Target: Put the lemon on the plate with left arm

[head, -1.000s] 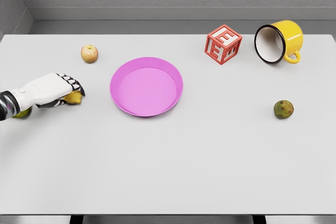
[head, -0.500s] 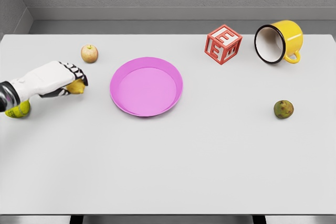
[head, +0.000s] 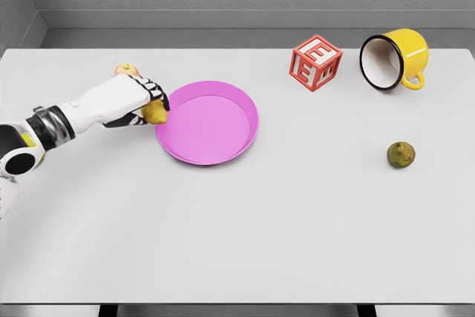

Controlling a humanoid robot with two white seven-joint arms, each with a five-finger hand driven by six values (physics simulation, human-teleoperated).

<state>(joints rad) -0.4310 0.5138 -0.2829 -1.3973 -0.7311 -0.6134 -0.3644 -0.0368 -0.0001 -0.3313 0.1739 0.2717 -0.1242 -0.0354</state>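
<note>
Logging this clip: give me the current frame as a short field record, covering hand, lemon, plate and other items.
left hand: shut on lemon, at the plate's left rim
lemon: held, not yet on the plate
plate: pink, nothing in it
right hand: not in view
apple: mostly hidden behind the left hand
block: red, far side of table
mug: yellow, on its side
green fruit: right of plate, apart

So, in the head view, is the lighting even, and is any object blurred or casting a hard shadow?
Head view: flat, even light, no glare; the plate, cube and mug are sharp, with only faint soft shadows; the left hand holding the lemon is also sharp, no motion blur.
</note>
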